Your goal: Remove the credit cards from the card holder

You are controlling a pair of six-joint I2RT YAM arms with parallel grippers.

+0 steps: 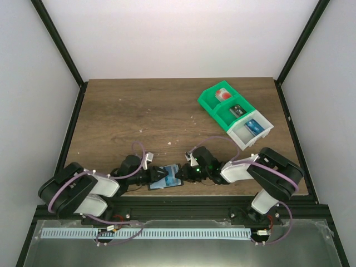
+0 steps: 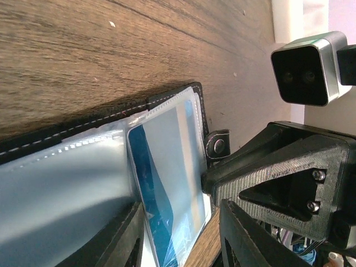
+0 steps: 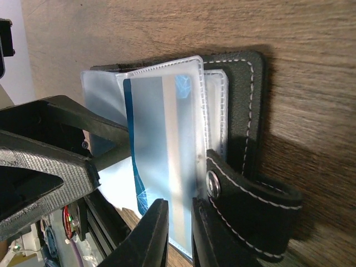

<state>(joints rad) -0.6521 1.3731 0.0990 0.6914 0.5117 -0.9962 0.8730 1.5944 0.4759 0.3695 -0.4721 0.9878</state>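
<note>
At 6 o'clock on the table (image 1: 139,111), card holder (image 1: 165,179) lies open; right gripper (image 3: 179,233) clamps its edge, left gripper (image 2: 179,222) sits half-open astride blue credit card (image 3: 147,139); probably light, stiff, slick; pinch flat faces at free end.

Black-edged card holder (image 3: 247,111) open near the table (image 1: 139,117) edge, blue credit card (image 3: 150,167) in its clear sleeve.

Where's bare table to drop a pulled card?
Free: the table is bare left of the green-and-white bin, across its far half. Crowded: near edge centre, where the left hand and right hand meet at the card holder.
</note>
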